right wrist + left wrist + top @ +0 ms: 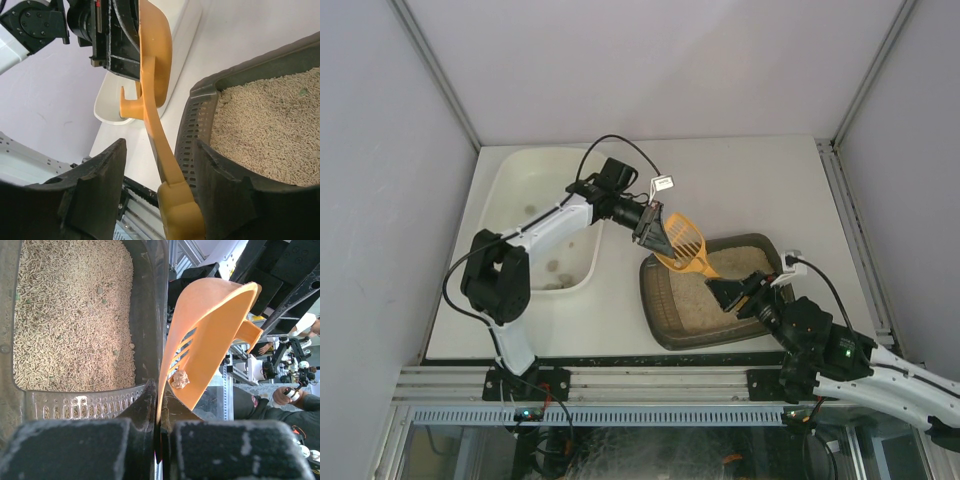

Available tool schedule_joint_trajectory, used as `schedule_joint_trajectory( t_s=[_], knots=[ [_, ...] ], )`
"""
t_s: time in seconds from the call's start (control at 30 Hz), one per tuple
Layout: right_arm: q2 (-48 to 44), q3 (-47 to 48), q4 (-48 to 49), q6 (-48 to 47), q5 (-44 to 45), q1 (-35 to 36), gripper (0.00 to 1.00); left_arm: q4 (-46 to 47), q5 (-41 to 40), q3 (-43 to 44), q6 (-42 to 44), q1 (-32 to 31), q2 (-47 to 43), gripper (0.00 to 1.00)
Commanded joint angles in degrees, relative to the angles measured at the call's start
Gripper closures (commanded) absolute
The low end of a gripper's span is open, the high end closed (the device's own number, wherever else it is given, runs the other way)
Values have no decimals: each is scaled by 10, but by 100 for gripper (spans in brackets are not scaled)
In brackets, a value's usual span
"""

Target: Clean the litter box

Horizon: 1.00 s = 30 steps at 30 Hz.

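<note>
Occupying the left of the table (760, 180), a white tub (535, 170) stands apart from the litter box (657, 300). The box sits front-right, its long axis running left to right, with the right end angled slightly away from the arms. Over its far-left rim, the left gripper (653, 234) is clamped tight on the edge of an orange scoop (685, 240) holding a small clump (180, 380). The right gripper (727, 291) straddles the handle with its jaws part-open, gripping nothing.

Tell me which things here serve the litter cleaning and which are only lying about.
For the job: dark grey-brown rectangular plastic litter tray; orange slotted plastic scoop; brown clump in it; large white plastic tub, probably for waste.
Only there: small white tag on a black cable; white table.
</note>
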Motion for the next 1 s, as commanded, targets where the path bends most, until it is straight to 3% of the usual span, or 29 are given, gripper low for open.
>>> schedule_joint_trajectory(
  t_s=[0.0, 0.2, 0.4, 0.43, 0.47, 0.5, 0.53, 0.63, 0.83, 0.97],
  knots=[
    [3, 3, 44, -18, -5, -7, 48, 2, 25, -12, 9, -3, -10, 100],
    [16, 3, 48, -17, -17, -14, 60, 2, 29, -10, 8, -4, -9, 100],
    [34, 3, 64, -22, -35, -20, 100, 2, 43, -10, 4, -3, -7, 99],
    [37, 3, 66, -22, -36, -20, 100, 2, 53, -8, 1, -3, -4, 95],
    [39, 3, 67, -22, -35, -20, 100, 2, 64, -5, -3, -3, -1, 77],
    [41, 3, 69, -21, -35, -21, 100, 2, 72, -4, -7, -3, 0, 34],
    [41, 3, 71, -23, -35, -21, 100, 1, 74, -3, -8, -3, -1, 5],
    [37, 19, 45, -19, -33, -21, 100, -20, 68, 9, 6, -2, -11, 0],
    [29, 136, -214, 46, -19, -25, 100, -185, -74, 116, 64, -2, -48, 0],
    [53, 225, -365, 80, -38, -39, 100, -109, -205, 54, -26, 1, -128, 0]
  ],
)
